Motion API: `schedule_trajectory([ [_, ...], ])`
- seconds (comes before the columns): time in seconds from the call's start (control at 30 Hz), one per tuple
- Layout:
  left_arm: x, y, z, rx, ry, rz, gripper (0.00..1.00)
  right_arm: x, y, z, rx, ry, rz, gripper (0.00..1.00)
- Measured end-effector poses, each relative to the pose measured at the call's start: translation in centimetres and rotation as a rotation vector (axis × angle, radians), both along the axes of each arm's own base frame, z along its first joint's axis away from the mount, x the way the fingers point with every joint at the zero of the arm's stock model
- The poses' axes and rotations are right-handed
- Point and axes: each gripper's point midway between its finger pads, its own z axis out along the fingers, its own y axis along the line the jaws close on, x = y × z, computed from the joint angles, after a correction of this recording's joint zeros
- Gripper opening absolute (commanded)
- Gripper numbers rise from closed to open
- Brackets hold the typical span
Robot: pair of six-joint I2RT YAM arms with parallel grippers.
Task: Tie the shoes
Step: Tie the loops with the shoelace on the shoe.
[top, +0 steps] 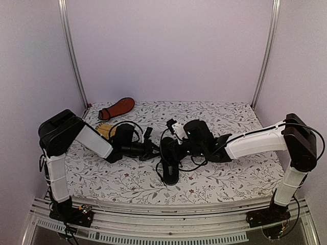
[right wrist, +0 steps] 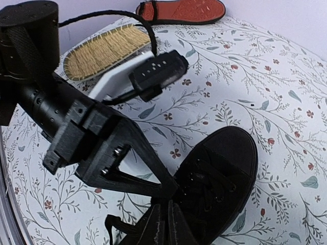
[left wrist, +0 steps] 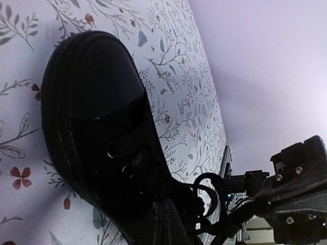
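Note:
One black shoe (top: 171,172) lies mid-table with its toe toward the back; its toe cap (left wrist: 97,102) fills the left wrist view. Both grippers meet over its laced top. My left gripper (top: 153,148) comes in from the left and is shut, its tip (left wrist: 164,219) at the eyelets where black lace loops (left wrist: 217,189) spring out. My right gripper (right wrist: 167,224) is shut too, pinched on a lace right beside the left gripper's tip (right wrist: 171,188), with a lace loop (right wrist: 110,224) trailing off. The second shoe (top: 118,107) lies sole-up at the back left.
A yellow bristle brush (top: 104,129) lies behind the left arm, near the orange-soled shoe (right wrist: 184,10). The floral tablecloth (top: 230,178) covers the table. White walls and metal posts close in the back and sides.

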Motion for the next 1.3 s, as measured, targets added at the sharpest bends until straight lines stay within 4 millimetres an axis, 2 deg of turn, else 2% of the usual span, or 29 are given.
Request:
schedule_trajectory([
  [0.2, -0.1, 0.8, 1.3, 0.003, -0.03, 0.036, 0.0, 0.4, -2.1, -2.0, -0.005, 0.065, -0.063, 0.02],
  [0.37, -0.1, 1.5, 2.0, 0.009, -0.055, 0.069, 0.0, 0.6, -3.7, -2.2, 0.013, 0.096, -0.116, 0.02],
  [0.5, -0.1, 2.0, 1.4, 0.029, -0.049, 0.092, 0.0, 0.9, -4.9, -2.4, 0.029, 0.117, -0.164, 0.02],
  [0.7, -0.5, 3.1, -0.4, 0.078, -0.015, 0.124, 0.0, 1.5, -6.7, -3.8, 0.027, 0.157, -0.22, 0.02],
  [1.3, -0.3, 6.1, -2.3, 0.145, 0.011, 0.223, 0.0, 2.4, -8.3, -4.5, 0.055, 0.193, -0.263, 0.02],
])
